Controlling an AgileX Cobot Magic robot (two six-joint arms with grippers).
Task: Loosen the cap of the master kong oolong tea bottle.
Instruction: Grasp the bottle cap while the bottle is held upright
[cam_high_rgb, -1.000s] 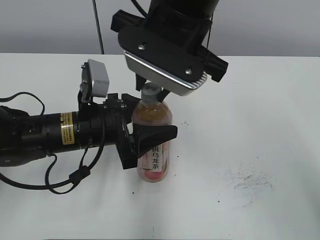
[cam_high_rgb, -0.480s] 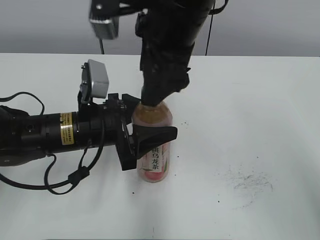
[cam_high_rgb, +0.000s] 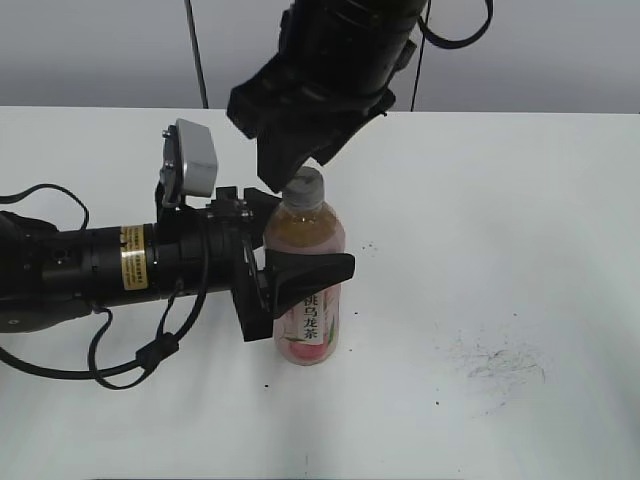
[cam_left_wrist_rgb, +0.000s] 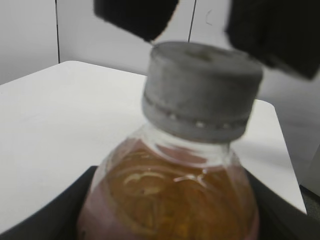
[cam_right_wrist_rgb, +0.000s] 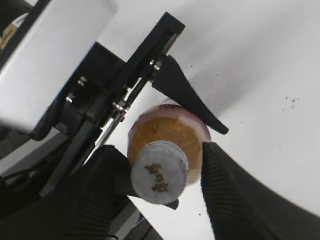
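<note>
Just now my right gripper (cam_high_rgb: 300, 172) released the cap (cam_high_rgb: 304, 183) and lifted toward 12 o'clock, jaws spread; I judged one loosening turn finished, while my left gripper (cam_high_rgb: 290, 275) pinched the master kong oolong tea bottle (cam_high_rgb: 306, 290).

Exterior slants down; left wrist level, close; right wrist overhead; cap (cam_high_rgb: 304, 183) shared.

The right gripper (cam_high_rgb: 300, 165) has risen off the cap (cam_high_rgb: 304, 184), which half a second ago was hidden inside it and now shows bare just below its fingertips. Its fingers (cam_right_wrist_rgb: 235, 200) have spread and stand clear on either side of the cap, and its wrist has turned again
</note>
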